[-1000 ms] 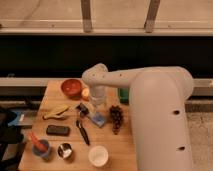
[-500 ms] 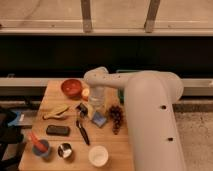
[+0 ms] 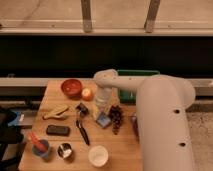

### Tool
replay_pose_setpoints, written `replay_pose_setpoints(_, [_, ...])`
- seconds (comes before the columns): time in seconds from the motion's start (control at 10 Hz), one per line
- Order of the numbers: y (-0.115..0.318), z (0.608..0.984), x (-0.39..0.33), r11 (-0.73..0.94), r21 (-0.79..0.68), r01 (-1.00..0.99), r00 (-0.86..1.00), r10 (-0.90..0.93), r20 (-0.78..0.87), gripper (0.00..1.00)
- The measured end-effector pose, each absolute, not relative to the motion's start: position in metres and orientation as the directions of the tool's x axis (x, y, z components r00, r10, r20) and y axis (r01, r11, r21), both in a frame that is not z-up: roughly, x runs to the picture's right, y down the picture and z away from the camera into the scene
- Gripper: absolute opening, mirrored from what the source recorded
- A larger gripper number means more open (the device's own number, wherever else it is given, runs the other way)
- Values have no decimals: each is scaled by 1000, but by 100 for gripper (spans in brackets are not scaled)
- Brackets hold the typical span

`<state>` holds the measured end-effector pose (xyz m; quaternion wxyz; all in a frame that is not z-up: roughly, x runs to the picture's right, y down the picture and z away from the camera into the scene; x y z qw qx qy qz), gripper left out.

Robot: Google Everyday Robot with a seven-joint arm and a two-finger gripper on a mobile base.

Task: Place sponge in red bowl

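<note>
The robot's gripper (image 3: 102, 110) hangs low over the sponge (image 3: 103, 120), just left of the grapes (image 3: 116, 119); whether it is clenched cannot be told. The red bowl (image 3: 71, 88), far left, holds no sponge, so lifting and delivery appear undone.

Arm position altered since one second ago; elbow (image 3: 105, 78) has shifted a little to the right and slightly lower, now overlapping the left end of the green bin (image 3: 137, 73); upper arm housing (image 3: 165, 115) swung left at the half-second mark and has since returned right, again appearing broad; forearm reaches further down; gripper (image 3: 103, 113) appears lower than before, now directly over the sponge (image 3: 103, 119), between the apple (image 3: 87, 93) and the grapes (image 3: 116, 119); contact cannot be confirmed.
</note>
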<state>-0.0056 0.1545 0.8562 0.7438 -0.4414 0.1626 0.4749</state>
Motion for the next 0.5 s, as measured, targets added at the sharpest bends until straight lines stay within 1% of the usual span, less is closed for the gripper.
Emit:
replay_pose_setpoints(0.1, [151,852,-3,147,-500,-853,484,582,-654,4])
replay_pose_setpoints(0.2, [145,846,0,134,-494,-859,465,608,-643,0])
replay_pose_setpoints(0.4, [126,830,16,127,-464,-877,428,647,-631,0])
replay_pose_setpoints(0.5, [107,820,21,132,-444,-886,407,678,-612,0])
